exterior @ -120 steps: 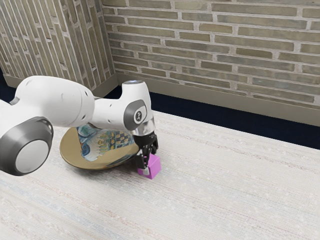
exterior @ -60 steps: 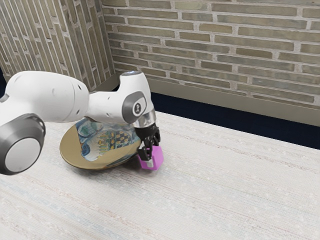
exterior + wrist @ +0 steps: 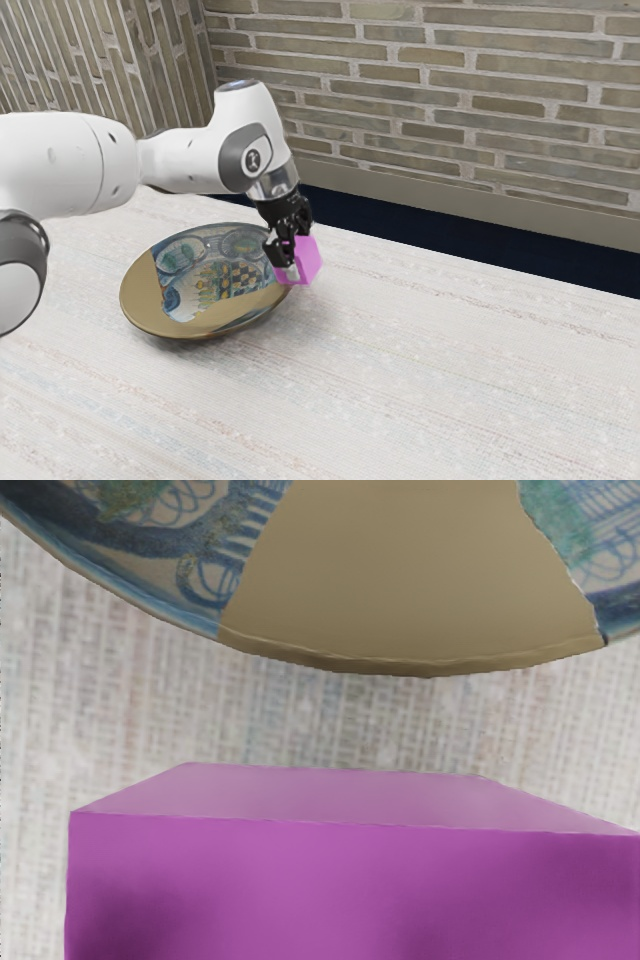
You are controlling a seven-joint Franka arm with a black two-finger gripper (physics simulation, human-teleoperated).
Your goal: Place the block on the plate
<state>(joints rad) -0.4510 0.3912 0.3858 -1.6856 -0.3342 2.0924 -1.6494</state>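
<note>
We've got gripper (image 3: 289, 260) clamped on pink block (image 3: 310, 262) above pale woven tabletop (image 3: 450, 370), nr tan/blue plate (image 3: 142, 305); brick wall (image 3: 450, 100) w/ tan baseboard (image 3: 450, 205) in bkgd.

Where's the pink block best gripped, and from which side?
Likely across two opposite flat side faces, from above, as the gripper has it now. The block is boxy, so its flat sides suit two fingers, and the face toward the plate is left free.

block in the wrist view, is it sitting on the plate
No, a strip of woven tabletop shows between the block and the plate.
</note>
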